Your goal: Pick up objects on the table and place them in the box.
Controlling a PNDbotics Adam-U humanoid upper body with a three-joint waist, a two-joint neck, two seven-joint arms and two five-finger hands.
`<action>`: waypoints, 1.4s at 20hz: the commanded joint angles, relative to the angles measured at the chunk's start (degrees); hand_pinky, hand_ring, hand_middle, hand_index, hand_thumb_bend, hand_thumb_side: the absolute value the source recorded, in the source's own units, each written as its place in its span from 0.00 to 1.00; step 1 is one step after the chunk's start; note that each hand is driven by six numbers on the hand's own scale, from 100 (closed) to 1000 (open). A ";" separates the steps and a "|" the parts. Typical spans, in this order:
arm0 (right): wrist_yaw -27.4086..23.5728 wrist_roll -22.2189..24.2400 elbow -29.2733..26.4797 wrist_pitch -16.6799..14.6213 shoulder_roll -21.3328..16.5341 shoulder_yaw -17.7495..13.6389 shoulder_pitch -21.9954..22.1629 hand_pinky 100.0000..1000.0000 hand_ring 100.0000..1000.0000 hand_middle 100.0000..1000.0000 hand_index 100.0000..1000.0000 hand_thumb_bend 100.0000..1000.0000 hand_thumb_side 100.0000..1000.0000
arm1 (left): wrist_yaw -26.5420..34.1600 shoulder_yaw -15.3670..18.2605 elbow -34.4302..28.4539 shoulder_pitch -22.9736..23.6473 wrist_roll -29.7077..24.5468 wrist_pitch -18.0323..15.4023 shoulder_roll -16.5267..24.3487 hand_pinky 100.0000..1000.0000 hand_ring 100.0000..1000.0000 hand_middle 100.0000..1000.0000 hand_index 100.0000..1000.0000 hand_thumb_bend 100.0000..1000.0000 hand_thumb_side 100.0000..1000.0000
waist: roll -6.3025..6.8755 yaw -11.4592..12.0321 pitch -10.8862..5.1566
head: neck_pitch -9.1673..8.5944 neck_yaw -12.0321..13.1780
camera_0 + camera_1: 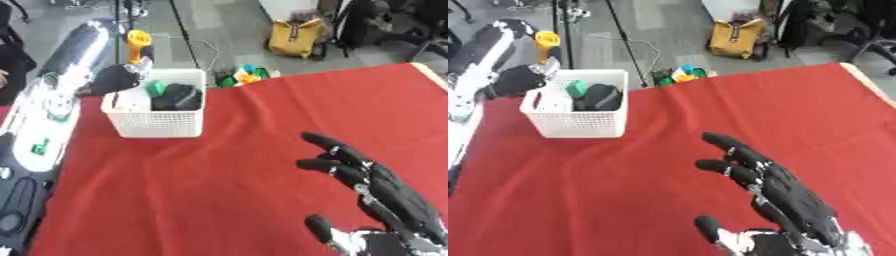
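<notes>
A white lattice box [157, 125] stands on the red cloth [262, 120] at the far left. Inside it lie a green piece [156, 88] and a black object [179, 97]. My left hand [114, 80] hovers over the box's far left corner, fingers curled round a yellow object [138, 40] that sticks upward above the rim. My right hand [776, 192] rests open at the lower right, fingers straight and pointing left, holding nothing.
Small colourful items [241, 76] lie just past the cloth's far edge. A yellow bag [296, 37] sits on the floor beyond. My white left forearm with a green mark [39, 147] runs along the left side. The table's right corner [429, 70] shows at the far right.
</notes>
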 commanded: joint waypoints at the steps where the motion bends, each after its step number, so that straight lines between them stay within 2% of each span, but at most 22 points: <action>1: -0.10 0.30 -1.38 -0.42 -0.66 0.23 -0.54 0.76 1.00 1.00 0.87 0.34 1.00 | -0.91 0.74 3.61 -2.91 1.61 -0.22 1.26 0.88 0.83 0.59 0.57 0.00 0.57 | 0.02 -0.40 -0.84 | -1.07 0.57; 9: 0.29 0.81 -1.38 -1.03 -0.20 0.55 -1.07 0.76 1.00 1.00 0.87 0.34 1.00 | -4.70 1.25 13.95 -6.11 6.59 -1.38 0.08 0.89 0.83 0.59 0.58 0.00 0.56 | 0.39 -1.78 0.14 | -2.13 1.70; 19: 0.32 1.46 -1.38 -1.28 0.26 0.62 -1.59 0.76 1.00 1.00 0.87 0.34 1.00 | -9.69 1.70 20.31 -6.67 10.59 -2.34 -0.48 0.89 0.84 0.62 0.65 0.00 0.56 | 0.67 -2.76 1.01 | -3.19 2.37; 20: 0.30 1.47 -1.38 -1.29 0.29 0.61 -1.60 0.76 1.00 1.00 0.87 0.34 1.00 | -9.78 1.69 20.56 -6.65 10.61 -2.51 -0.52 0.90 0.84 0.65 0.71 0.00 0.59 | 0.65 -2.76 1.04 | -3.20 2.37; 21: 0.27 1.46 -1.38 -1.31 0.31 0.60 -1.60 0.76 1.00 1.00 0.87 0.34 1.00 | -9.79 1.68 20.73 -6.62 10.55 -2.70 -0.54 0.90 0.84 0.65 0.71 0.00 0.59 | 0.63 -2.75 1.05 | -3.22 2.37; 22: 0.23 1.47 -1.38 -1.34 0.33 0.59 -1.59 0.76 1.00 1.00 0.87 0.34 1.00 | -9.72 1.64 20.76 -6.64 10.49 -2.94 -0.56 0.90 0.86 0.71 0.86 0.00 0.62 | 0.61 -2.72 1.05 | -3.21 2.35; 23: 0.19 1.49 -1.38 -1.36 0.35 0.58 -1.57 0.76 1.00 1.00 0.87 0.34 1.00 | -9.60 1.57 20.72 -6.67 10.38 -3.20 -0.56 0.90 0.86 0.71 0.86 0.00 0.62 | 0.58 -2.69 1.04 | -3.20 2.33; 24: 0.14 1.52 -1.38 -1.38 0.35 0.59 -1.55 0.76 1.00 1.00 0.87 0.33 1.00 | -9.54 1.48 20.70 -6.70 10.22 -3.41 -0.54 0.91 0.88 0.78 0.97 0.00 0.63 | 0.57 -2.68 1.04 | -3.21 2.35; 27: -0.07 1.73 -1.38 -1.42 0.36 0.63 -1.52 0.75 1.00 1.00 0.87 0.33 1.00 | -9.91 1.29 20.76 -6.88 9.50 -3.75 -0.48 0.91 0.88 0.78 0.98 0.00 0.63 | 0.56 -2.66 1.04 | -3.25 2.41; 28: -0.13 1.79 -1.38 -1.42 0.37 0.63 -1.51 0.76 1.00 1.00 0.87 0.33 1.00 | -10.12 1.26 20.74 -6.92 9.43 -3.77 -0.45 0.92 0.88 0.78 1.00 0.00 0.59 | 0.56 -2.68 1.06 | -3.28 2.42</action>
